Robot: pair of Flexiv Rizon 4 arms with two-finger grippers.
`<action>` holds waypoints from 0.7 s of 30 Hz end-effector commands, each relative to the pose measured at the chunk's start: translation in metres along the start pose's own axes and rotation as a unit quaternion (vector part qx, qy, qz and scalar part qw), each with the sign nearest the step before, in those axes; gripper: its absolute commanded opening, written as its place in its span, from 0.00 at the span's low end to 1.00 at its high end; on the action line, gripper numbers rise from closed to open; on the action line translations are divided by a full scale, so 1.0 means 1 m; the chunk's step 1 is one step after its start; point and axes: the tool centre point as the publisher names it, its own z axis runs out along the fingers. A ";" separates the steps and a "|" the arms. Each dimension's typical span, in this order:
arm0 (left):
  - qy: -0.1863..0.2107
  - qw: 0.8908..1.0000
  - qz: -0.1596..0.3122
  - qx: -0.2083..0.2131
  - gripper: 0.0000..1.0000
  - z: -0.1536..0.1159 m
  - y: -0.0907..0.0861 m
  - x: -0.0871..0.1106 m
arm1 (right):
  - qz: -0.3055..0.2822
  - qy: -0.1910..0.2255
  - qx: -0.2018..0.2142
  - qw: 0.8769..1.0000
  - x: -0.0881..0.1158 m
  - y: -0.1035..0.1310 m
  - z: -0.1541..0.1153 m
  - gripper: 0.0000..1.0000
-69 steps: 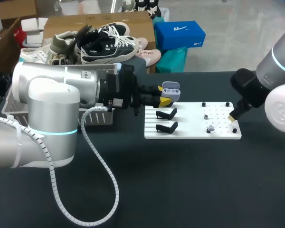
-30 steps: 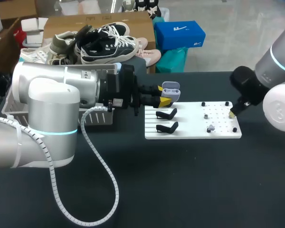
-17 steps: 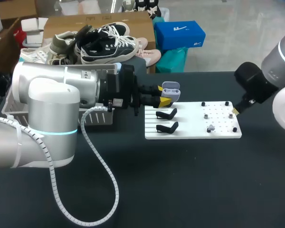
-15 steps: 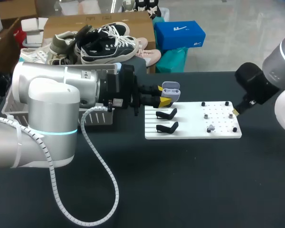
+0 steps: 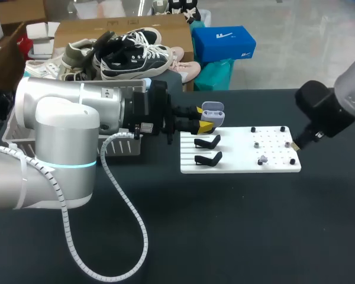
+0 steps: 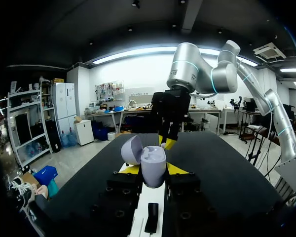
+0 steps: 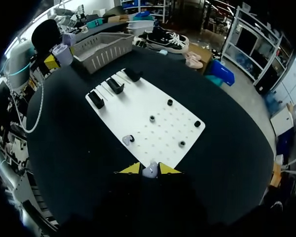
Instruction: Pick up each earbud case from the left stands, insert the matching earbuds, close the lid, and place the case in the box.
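Left claw (image 5: 204, 119) grips the open earbud case (image 6: 153, 164); right claw (image 7: 149, 169) pinches an earbud (image 7: 150, 172). Insertion step: next, likely carrying it precisely into the case.

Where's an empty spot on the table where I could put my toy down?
The black table is bare in front of the white board. Crowded: the board's stands and pegs, with the left gripper and right gripper at its ends.

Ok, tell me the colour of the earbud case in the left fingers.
The earbud case is pale lilac, clearest in left wrist view.
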 end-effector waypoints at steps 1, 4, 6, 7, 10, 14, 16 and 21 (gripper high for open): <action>-0.002 1.000 0.000 -0.001 0.00 0.000 0.000 0.001 | 0.001 -0.003 0.023 1.000 0.004 0.003 -0.004 0.00; -0.002 1.000 0.000 -0.001 0.00 0.000 0.000 0.001 | 0.001 -0.003 0.023 1.000 0.004 0.003 -0.004 0.00; -0.002 1.000 0.000 -0.001 0.00 0.000 0.000 0.001 | 0.001 -0.003 0.023 1.000 0.004 0.003 -0.004 0.00; -0.002 1.000 0.000 -0.001 0.00 0.000 0.000 0.001 | 0.001 -0.003 0.023 1.000 0.004 0.003 -0.004 0.00; -0.002 1.000 0.000 -0.001 0.00 0.000 0.000 0.001 | 0.001 -0.003 0.023 1.000 0.004 0.003 -0.004 0.00; -0.002 1.000 0.000 -0.001 0.00 0.000 0.000 0.001 | 0.001 -0.003 0.023 1.000 0.004 0.003 -0.004 0.00; -0.002 1.000 0.000 -0.001 0.00 0.000 0.000 0.001 | 0.001 -0.003 0.023 1.000 0.004 0.003 -0.004 0.00; -0.002 1.000 0.000 -0.001 0.00 0.000 0.000 0.001 | 0.045 0.008 0.030 0.998 -0.001 0.009 -0.002 0.00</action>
